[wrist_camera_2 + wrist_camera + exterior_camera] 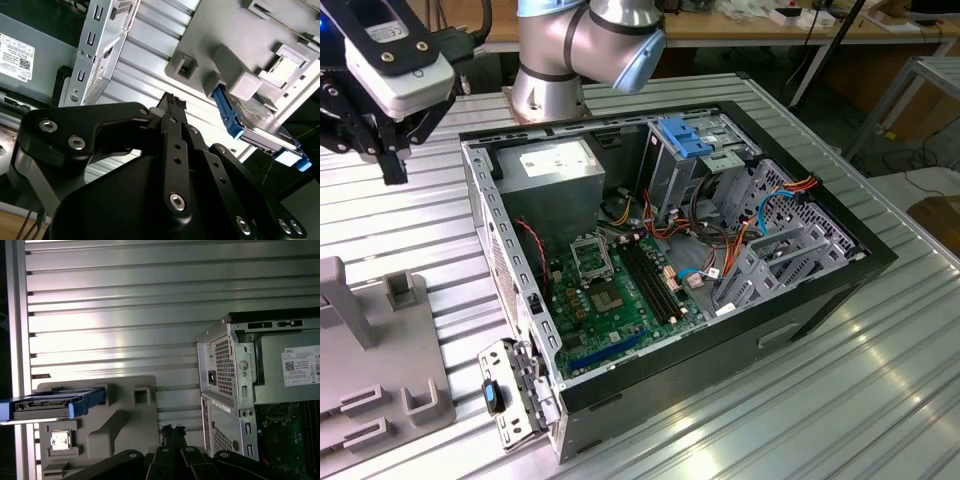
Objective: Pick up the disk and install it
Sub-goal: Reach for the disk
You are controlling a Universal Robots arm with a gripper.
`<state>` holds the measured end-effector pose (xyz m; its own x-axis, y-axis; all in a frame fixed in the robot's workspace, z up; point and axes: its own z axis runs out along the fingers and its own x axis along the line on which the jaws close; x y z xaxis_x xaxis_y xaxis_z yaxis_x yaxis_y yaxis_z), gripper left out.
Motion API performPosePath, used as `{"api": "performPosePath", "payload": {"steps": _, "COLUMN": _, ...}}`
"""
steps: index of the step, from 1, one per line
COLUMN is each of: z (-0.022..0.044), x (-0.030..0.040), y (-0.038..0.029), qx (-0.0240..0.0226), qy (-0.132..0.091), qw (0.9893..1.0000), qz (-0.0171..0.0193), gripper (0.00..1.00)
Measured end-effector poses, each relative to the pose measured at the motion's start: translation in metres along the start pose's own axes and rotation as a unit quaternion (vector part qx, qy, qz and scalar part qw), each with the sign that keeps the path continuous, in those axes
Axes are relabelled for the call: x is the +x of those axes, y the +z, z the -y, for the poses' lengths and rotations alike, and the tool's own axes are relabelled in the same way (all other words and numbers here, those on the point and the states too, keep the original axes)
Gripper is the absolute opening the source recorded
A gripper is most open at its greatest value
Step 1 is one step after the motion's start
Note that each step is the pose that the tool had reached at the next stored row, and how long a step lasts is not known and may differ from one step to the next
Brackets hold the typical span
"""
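The disk (261,127) is a grey metal drive in a bright blue carrier, standing on edge in a slot of the grey holder (235,75) on the ribbed table. In the first wrist view the disk (50,404) sticks out past the holder (115,415). My gripper (172,101) hangs in the air above the table between the holder and the open computer case (680,250), touching neither. Its fingers are shut together with nothing in them. In the exterior view my gripper (392,165) is at the upper left, above the holder (390,380).
The open case holds a green motherboard (620,290), a power supply (555,175), and a metal drive bay with a blue latch piece (685,140) and loose cables. A detached metal bracket (515,395) leans at the case's near corner. The arm's base (545,80) stands behind the case.
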<state>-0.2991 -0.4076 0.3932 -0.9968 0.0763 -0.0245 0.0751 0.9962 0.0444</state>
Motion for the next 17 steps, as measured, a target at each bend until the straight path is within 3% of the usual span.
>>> {"api": "performPosePath", "payload": {"steps": 8, "z": 0.0020, "x": 0.0158, "y": -0.0005, "qx": 0.0000, "qy": 0.000, "qw": 1.0000, "qz": 0.0000, "gripper": 0.11}}
{"api": "performPosePath", "payload": {"steps": 17, "z": 0.0060, "x": 0.0467, "y": -0.0014, "qx": 0.0000, "qy": 0.000, "qw": 1.0000, "qz": 0.0000, "gripper": 0.11}}
